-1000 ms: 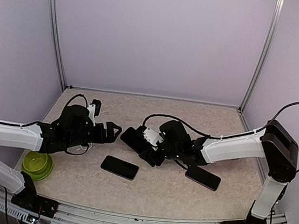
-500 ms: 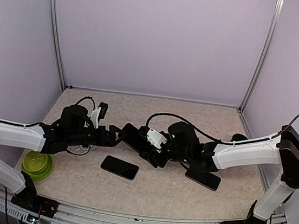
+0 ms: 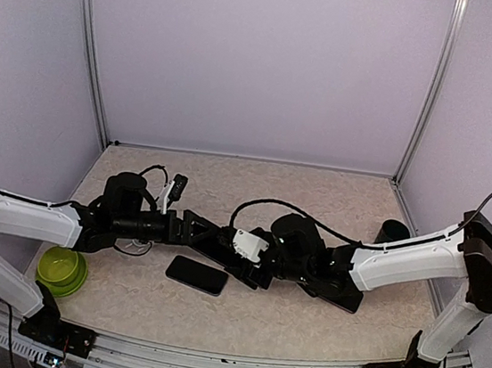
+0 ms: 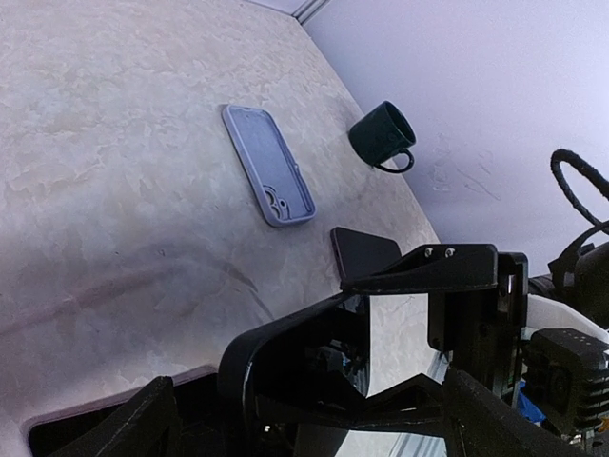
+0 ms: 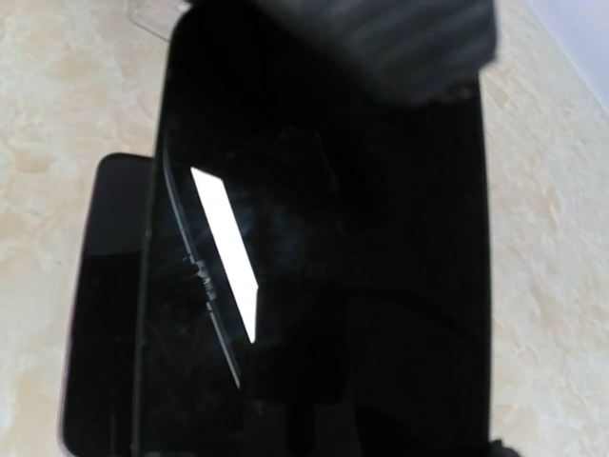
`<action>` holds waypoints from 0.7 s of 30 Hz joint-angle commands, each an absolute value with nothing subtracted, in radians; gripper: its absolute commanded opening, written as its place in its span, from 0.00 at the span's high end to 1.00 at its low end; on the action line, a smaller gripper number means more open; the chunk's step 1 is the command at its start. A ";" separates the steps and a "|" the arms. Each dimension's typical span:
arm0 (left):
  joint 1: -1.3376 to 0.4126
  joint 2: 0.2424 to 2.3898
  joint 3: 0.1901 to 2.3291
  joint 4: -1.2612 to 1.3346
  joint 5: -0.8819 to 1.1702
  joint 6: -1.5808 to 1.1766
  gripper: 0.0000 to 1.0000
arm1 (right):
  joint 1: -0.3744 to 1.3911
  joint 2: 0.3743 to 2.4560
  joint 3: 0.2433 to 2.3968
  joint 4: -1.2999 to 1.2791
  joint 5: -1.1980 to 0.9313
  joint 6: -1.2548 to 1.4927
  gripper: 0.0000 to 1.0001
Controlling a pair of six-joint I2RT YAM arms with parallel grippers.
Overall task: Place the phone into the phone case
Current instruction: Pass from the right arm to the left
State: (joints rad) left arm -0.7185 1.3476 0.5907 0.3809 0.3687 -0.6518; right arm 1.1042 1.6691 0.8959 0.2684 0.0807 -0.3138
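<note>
My right gripper (image 3: 239, 257) is shut on a black phone (image 3: 218, 242) and holds it off the table near the middle. Its glossy face fills the right wrist view (image 5: 333, 238), hiding the fingers. My left gripper (image 3: 203, 232) has come up to the phone's free end, jaws open on either side of it. In the left wrist view the phone's dark rounded end (image 4: 285, 362) sits between the spread fingers of the left gripper (image 4: 314, 405). The lilac-grey phone case (image 4: 268, 176) lies flat further off, hidden in the top view.
A second black phone (image 3: 196, 274) lies flat under the grippers. Another black phone (image 3: 336, 294) lies beneath the right forearm. A dark mug (image 3: 393, 231) stands at the far right beyond the case. A green bowl (image 3: 62, 269) sits at the near left.
The left gripper has slid right until its jaws bracket the phone's end. The right arm has stretched out and risen a little, still holding the phone.
</note>
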 commanded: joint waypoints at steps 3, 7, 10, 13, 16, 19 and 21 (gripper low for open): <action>-0.716 1.374 0.591 0.441 0.495 -0.690 0.10 | 1.128 1.605 0.886 0.360 0.103 -0.354 0.37; -0.721 1.381 0.589 0.458 0.525 -0.703 0.12 | 1.136 1.602 0.885 0.352 0.106 -0.373 0.37; -0.722 1.384 0.589 0.471 0.546 -0.713 0.14 | 1.141 1.602 0.885 0.344 0.103 -0.388 0.37; -0.724 1.388 0.594 0.474 0.562 -0.723 0.16 | 1.143 1.603 0.886 0.336 0.105 -0.402 0.37; -0.727 1.392 0.599 0.469 0.580 -0.731 0.18 | 1.144 1.603 0.889 0.328 0.108 -0.412 0.37; -0.735 1.397 0.605 0.459 0.588 -0.731 0.20 | 1.144 1.604 0.891 0.325 0.111 -0.420 0.37; -0.740 1.403 0.609 0.458 0.592 -0.732 0.22 | 1.144 1.608 0.893 0.318 0.111 -0.427 0.37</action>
State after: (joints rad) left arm -0.7269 1.3899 0.5907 0.4408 0.5598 -0.7303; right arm 1.1320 1.6432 0.8886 0.2810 0.0990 -0.4076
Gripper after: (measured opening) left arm 0.790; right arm 0.705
